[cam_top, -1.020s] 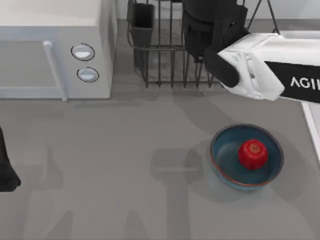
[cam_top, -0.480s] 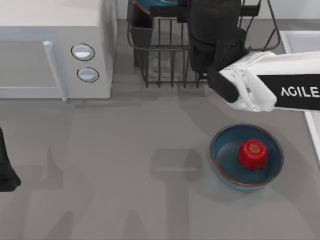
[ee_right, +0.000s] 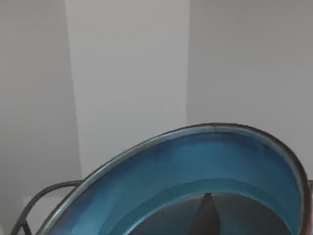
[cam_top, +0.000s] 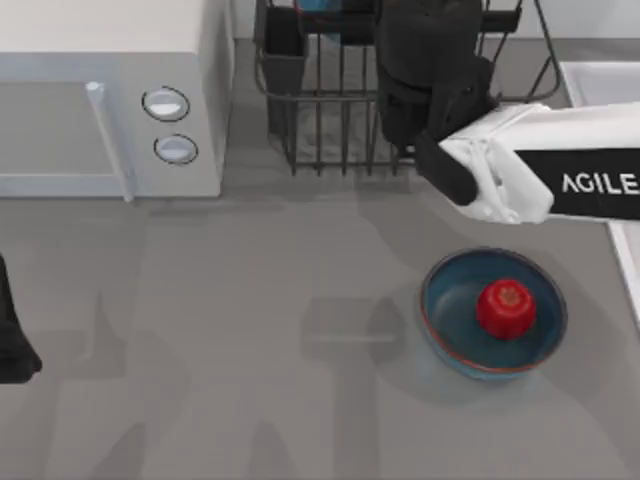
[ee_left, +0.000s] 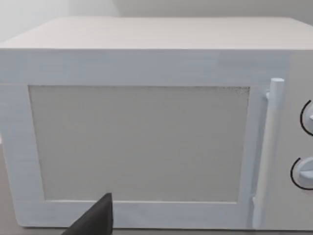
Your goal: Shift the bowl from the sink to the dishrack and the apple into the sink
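Grey tabletop (cam_top: 220, 330) holds a white microwave (cam_top: 100, 100) at far left. Right gripper (cam_top: 430, 70) hangs over the dishrack (cam_top: 320, 120), a blue bowl (ee_right: 195, 181) tilted right against one fingertip (ee_right: 205, 215); whether it grips, I cannot tell. Nearer the right edge, the apple (cam_top: 505, 308) sits in a second bowl (cam_top: 450, 320), beside the sink (cam_top: 600, 80). Left gripper (cam_top: 12, 345) is parked at the left edge.

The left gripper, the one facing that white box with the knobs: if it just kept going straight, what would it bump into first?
Most likely the microwave, on its door panel, which faces the left gripper in the left wrist view. Nothing stands between them, though the gap is hard to judge.
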{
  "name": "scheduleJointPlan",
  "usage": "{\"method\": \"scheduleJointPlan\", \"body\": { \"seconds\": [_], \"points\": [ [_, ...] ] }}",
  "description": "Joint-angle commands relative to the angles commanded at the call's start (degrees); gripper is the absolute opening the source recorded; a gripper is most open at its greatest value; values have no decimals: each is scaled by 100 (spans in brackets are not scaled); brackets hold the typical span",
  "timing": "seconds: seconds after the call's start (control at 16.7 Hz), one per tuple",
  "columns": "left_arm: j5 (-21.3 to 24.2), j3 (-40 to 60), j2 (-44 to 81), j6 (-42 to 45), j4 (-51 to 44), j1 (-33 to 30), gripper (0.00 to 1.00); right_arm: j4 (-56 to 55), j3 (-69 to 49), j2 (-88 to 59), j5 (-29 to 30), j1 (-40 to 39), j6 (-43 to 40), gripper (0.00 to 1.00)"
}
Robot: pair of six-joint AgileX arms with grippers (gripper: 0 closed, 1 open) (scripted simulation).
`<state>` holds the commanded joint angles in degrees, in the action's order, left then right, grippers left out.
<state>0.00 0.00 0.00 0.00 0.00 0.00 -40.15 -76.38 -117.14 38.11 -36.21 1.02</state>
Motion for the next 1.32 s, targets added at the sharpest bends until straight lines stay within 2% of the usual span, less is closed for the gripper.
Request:
{"method": "scheduleJointPlan", "body": {
  "seconds": [0.24, 0.3, 0.9, 1.08, 1.32],
  "points": [
    [0, 0, 0, 0, 0, 0, 100, 0, 0, 0, 0, 0, 0, 98],
    [0, 0, 0, 0, 0, 0, 100, 0, 0, 0, 0, 0, 0, 100],
    [0, 0, 0, 0, 0, 0, 100, 29, 42, 43, -53, -40, -8, 100],
    [0, 0, 0, 0, 0, 0, 100, 277, 437, 482, -495, -48, -57, 100],
    [0, 0, 0, 0, 0, 0, 100, 781, 1400, 1851, -1070, 311, -86, 100]
  ]
}}
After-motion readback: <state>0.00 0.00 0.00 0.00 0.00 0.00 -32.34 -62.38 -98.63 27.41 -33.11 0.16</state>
